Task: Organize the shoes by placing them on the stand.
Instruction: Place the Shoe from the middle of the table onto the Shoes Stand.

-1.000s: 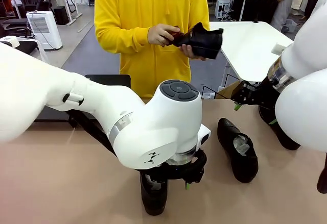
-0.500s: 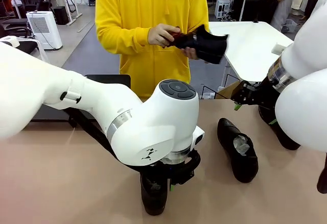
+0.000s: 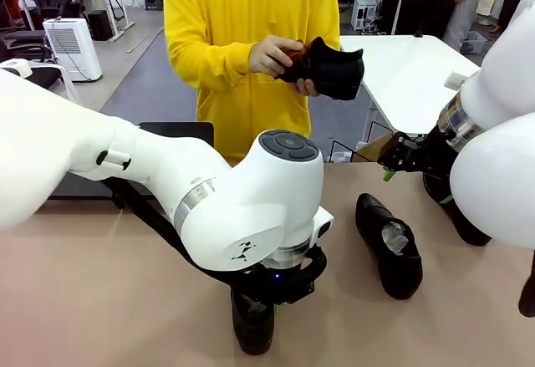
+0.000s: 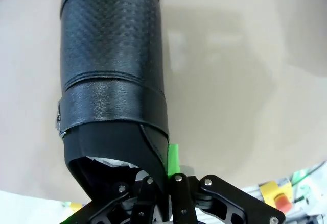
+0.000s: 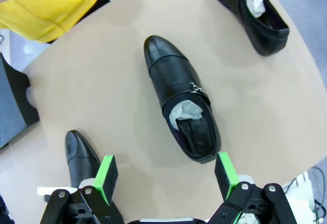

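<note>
A glossy black shoe (image 3: 252,327) lies at the table's near edge under my left arm. My left gripper (image 4: 166,177) is shut on the side wall of this shoe (image 4: 112,71) by the heel opening, one green pad (image 4: 173,157) outside it, white paper showing inside. A second shoe (image 3: 389,246) lies mid-table and a third (image 3: 456,212) under my right arm. My right gripper (image 5: 166,175) hangs open above a buckled shoe (image 5: 181,106), touching nothing. The black stand (image 3: 177,130) sits behind my left arm.
A person in a yellow hoodie stands at the far side holding another black shoe (image 3: 328,68) in both hands. Two more shoes (image 5: 253,9) (image 5: 82,157) lie on the beige table (image 3: 92,300). A white table (image 3: 410,74) stands behind on the right.
My left gripper has closed on the near shoe's heel wall and sunk slightly. The person has turned the held shoe in their hands. My right arm has not moved.
</note>
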You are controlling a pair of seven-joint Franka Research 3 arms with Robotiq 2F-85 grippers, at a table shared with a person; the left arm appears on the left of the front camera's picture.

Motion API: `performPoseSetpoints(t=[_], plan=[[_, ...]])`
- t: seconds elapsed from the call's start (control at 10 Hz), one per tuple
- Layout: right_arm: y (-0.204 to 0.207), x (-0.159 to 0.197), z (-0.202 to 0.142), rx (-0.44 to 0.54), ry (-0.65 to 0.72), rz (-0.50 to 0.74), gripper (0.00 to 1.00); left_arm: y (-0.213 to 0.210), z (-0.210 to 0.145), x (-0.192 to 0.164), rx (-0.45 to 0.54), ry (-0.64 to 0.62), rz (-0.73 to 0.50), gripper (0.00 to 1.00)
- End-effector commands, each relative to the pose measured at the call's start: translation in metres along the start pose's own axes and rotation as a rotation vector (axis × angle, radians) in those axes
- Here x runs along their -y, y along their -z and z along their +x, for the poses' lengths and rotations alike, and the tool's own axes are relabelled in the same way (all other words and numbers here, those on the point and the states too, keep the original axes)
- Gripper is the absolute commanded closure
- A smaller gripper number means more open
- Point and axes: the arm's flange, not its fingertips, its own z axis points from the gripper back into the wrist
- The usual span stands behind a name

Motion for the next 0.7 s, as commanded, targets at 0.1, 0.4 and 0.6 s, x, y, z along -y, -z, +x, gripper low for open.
performPoseSetpoints(t=[0.1, 0.4, 0.6], plan=[[0.000, -0.001, 0.003, -0.006, -0.004, 0.027, 0.00, -0.089, -0.028, -0.064, 0.063, 0.092, -0.094, 1.00], [0.000, -0.001, 0.003, -0.006, -0.004, 0.027, 0.00, -0.143, -0.009, -0.162, 0.199, 0.129, -0.003, 1.00], [0.000, -0.001, 0.003, -0.006, -0.004, 0.027, 0.00, -0.147, 0.028, -0.217, 0.300, 0.157, 0.077, 1.00]])
